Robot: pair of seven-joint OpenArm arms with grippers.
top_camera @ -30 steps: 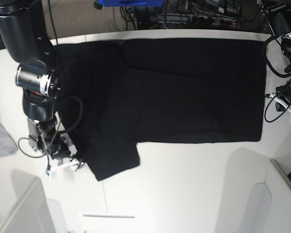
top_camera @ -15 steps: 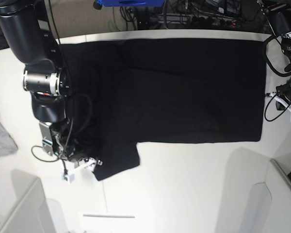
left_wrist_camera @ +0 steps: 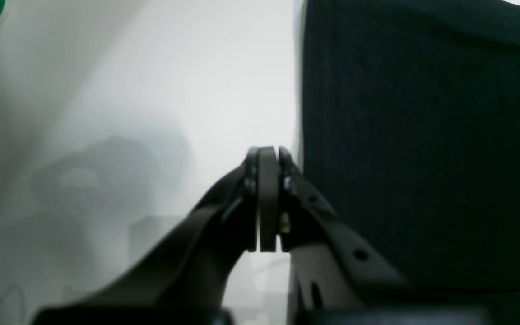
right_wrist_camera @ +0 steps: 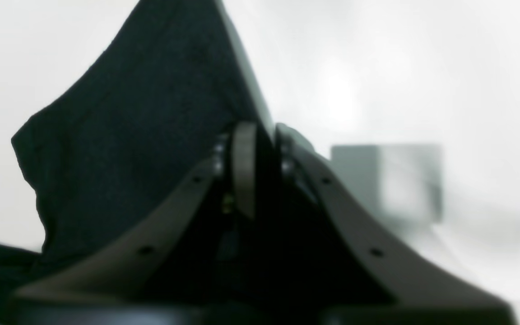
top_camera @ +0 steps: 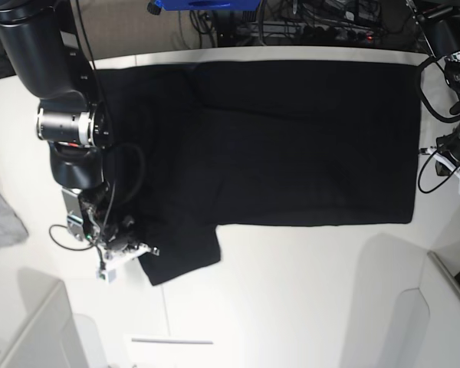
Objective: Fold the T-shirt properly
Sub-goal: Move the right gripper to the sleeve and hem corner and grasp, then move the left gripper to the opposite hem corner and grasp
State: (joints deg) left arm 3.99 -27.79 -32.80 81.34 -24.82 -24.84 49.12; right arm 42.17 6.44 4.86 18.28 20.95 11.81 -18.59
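White tabletop is carrying a black T-shirt, which is lying flat across its far half with one sleeve jutting toward the near edge. Right claw is pinching that sleeve's edge. Left claw is sitting closed and empty just beside the shirt's opposite edge.

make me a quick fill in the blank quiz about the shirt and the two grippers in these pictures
1. The T-shirt lying spread on the white table is plain ____ in colour.
2. The right gripper has its jaws closed on the ____ of the T-shirt.
3. The left gripper is shut and holds ____.
4. In the base view, the left gripper sits beside the shirt's ____ edge.

Missing words: black; sleeve; nothing; right
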